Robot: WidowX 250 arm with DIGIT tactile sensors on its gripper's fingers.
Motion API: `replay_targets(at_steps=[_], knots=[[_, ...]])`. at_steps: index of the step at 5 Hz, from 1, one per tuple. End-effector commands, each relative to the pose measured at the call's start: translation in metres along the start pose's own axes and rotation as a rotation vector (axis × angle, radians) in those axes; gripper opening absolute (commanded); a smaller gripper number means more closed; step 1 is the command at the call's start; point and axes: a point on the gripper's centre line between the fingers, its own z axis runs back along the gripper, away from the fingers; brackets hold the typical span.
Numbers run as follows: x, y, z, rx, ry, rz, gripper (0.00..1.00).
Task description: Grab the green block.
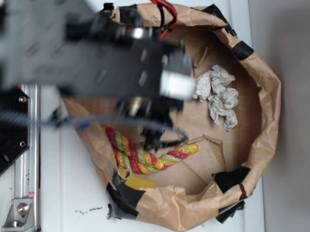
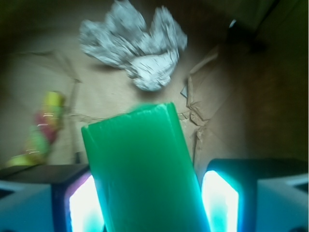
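The green block (image 2: 142,169) is seen held between the two fingers of the hand (image 2: 149,203), its free end tilted slightly forward (wrist view). Ahead of the hand, crumpled paper (image 2: 135,48) lies on the floor of the brown paper bag (image 1: 263,89). A twisted coloured rope (image 1: 143,156) is seen to the hand's left.

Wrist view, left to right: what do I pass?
Left finger pad → green block between the jaws → right finger pad. Farther back, the striped rope at far left, then the crumpled paper near the middle.
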Motion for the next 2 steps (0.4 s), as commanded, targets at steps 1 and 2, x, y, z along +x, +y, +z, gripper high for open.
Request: replay_targets(at_steps=[1, 2], knots=[[0.014, -0.0014, 0.0364, -0.103, -0.038, -0.179, 0.0], [0.0145, 0.0, 0.0308, -0.093, -0.003, -0.166, 0.0]])
